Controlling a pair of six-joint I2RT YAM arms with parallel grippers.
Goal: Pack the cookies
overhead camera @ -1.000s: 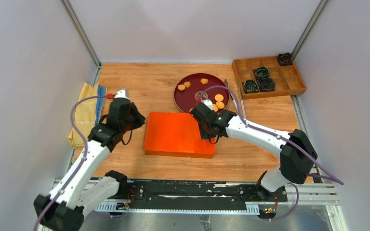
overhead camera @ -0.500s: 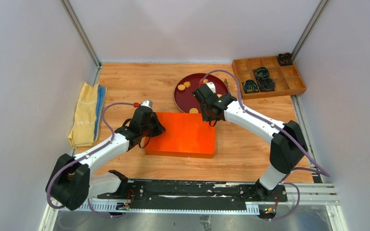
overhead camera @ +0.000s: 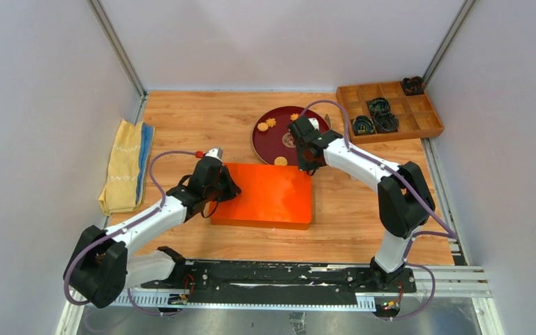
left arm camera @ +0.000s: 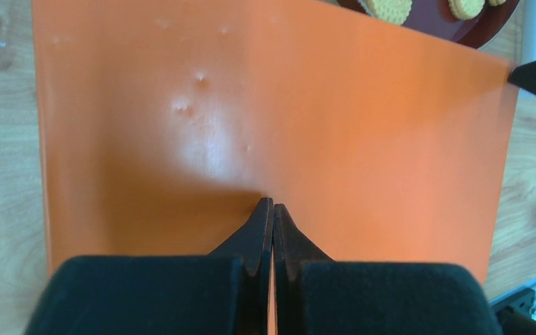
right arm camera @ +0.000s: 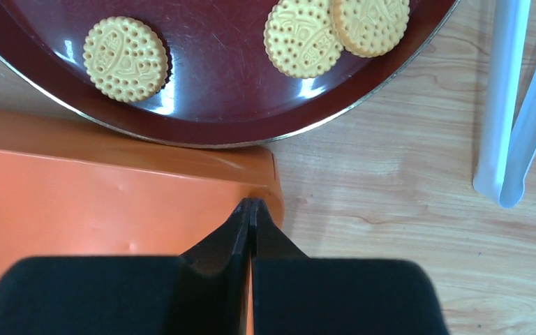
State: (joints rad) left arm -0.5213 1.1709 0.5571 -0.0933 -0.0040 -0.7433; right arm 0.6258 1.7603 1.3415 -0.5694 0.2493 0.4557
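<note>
The cookies lie on a dark red plate (overhead camera: 273, 139): golden flower-shaped ones (overhead camera: 271, 123) at its far side and a round golden one (overhead camera: 280, 160) at its near rim. The right wrist view shows three round golden cookies (right arm camera: 125, 58) on the plate (right arm camera: 237, 105). An orange box (overhead camera: 262, 195) lies shut in front of the plate. My left gripper (overhead camera: 228, 189) is shut, tips on the box's top (left arm camera: 273, 202) near its left side. My right gripper (overhead camera: 307, 165) is shut, tips at the box's far right corner (right arm camera: 251, 202).
A wooden compartment tray (overhead camera: 419, 122) at the back right holds black coiled rings (overhead camera: 378, 106). Pale tongs (right arm camera: 509, 105) lie on the table right of the plate. A folded yellow cloth (overhead camera: 123, 166) lies at the left wall.
My left gripper has swung right and down onto the box's left part. My right gripper has moved from the box's right part up to its far right corner by the plate.
</note>
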